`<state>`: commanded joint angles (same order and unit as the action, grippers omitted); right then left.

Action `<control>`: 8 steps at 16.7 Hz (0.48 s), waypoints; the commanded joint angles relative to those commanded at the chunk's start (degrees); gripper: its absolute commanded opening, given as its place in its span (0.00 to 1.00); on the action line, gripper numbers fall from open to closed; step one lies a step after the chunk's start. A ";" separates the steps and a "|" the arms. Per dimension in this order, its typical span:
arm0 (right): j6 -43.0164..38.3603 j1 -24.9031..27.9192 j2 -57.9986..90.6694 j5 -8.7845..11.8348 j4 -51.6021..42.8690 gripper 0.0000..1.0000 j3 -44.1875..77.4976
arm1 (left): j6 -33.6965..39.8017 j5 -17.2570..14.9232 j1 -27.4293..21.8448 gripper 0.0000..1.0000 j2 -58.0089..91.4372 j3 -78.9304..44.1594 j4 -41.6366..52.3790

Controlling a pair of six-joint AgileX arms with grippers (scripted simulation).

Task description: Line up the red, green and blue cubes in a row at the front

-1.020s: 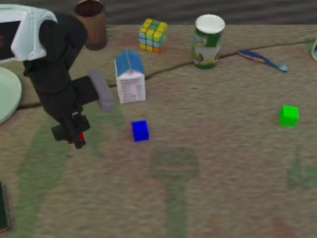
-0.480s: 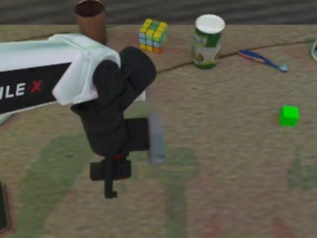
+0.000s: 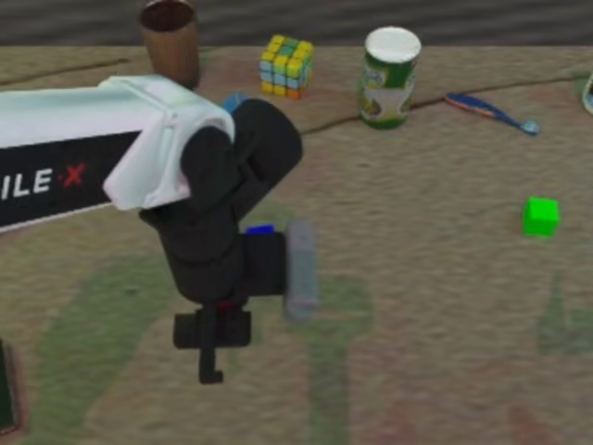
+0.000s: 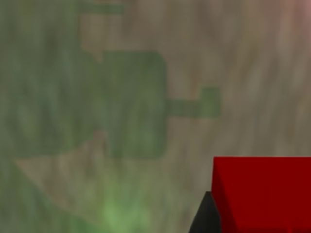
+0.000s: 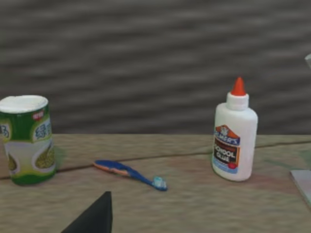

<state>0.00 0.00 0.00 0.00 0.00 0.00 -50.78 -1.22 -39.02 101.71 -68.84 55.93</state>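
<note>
My left gripper (image 3: 213, 357) hangs over the table's front left of centre, shut on the red cube (image 4: 262, 194). One dark finger (image 4: 206, 218) presses against the cube's side in the left wrist view. From above, the arm hides nearly all of the blue cube (image 3: 259, 228); only a sliver shows beside the wrist. The green cube (image 3: 540, 215) sits alone at the right side of the table. My right arm is outside the top view. Its wrist view shows one dark fingertip (image 5: 97, 218) with nothing against it.
Along the back stand a brown cup (image 3: 170, 37), a multicoloured puzzle cube (image 3: 286, 65) and a green can (image 3: 388, 76). A blue toothbrush (image 3: 491, 112) lies to their right. A glue bottle (image 5: 234, 138) stands farther right. The milk carton (image 3: 233, 100) is mostly hidden under my left arm.
My left arm swung right and toward the front with the red cube, and now covers the blue cube and the milk carton. The green cube has not moved.
</note>
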 joint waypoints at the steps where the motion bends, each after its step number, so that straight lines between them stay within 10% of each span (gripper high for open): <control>1: 0.00 0.00 0.00 0.00 0.00 1.00 0.00 | 0.05 -0.02 -0.02 0.00 0.59 0.80 -1.37; 8: 0.00 0.00 0.00 0.00 0.00 1.00 0.00 | 0.18 -0.01 -0.39 0.00 6.45 7.89 -14.46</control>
<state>0.00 0.00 0.00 0.00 0.00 0.00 -50.60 -1.23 -39.42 108.16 -60.95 41.47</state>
